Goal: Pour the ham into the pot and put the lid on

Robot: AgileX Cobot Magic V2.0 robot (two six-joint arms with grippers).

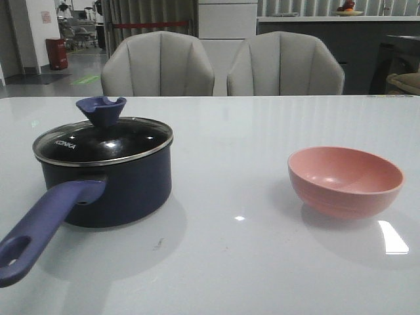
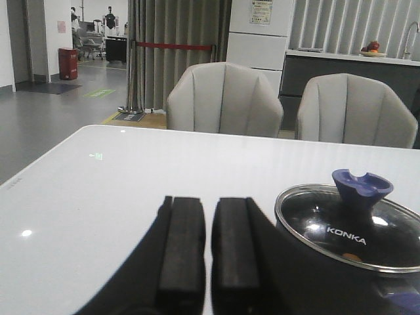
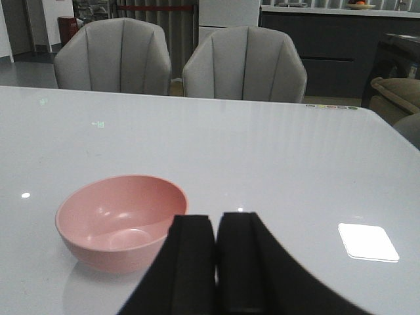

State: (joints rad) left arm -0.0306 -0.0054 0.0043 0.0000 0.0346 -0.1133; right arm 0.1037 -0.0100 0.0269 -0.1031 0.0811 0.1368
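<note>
Nearest the front camera, the pot's (image 1: 108, 190) long purple-blue handle runs toward the lens and to the left, its holed end partly cut off by the picture's edge. That dark navy saucepan stands on the left of the white table (image 1: 230, 262), and the glass lid (image 1: 103, 139) sits on it, seated all round the rim, with white "KONKA" lettering legible and the blue-purple notched knob upright on top. Reflections on the glass hide most of the inside; in the left wrist view a small orange-pink spot shows through the lid near the lettering, possibly ham (image 2: 352, 257), though it is too faint to be sure.

Well apart on the right stands the pink bowl (image 1: 345, 181), upright, and the right wrist view shows nothing in its hollow.

Neither arm appears in the front view. The left gripper (image 2: 209, 252) shows only as two dark fingers nearly together, a thin gap between them, holding nothing, just beside the pot. The right gripper (image 3: 216, 259) has its fingers likewise drawn close with a sliver of gap, gripping nothing, near the bowl's rim. Both are cut off at the frame edge.

Two grey chairs (image 1: 157, 65) stand behind the table.
</note>
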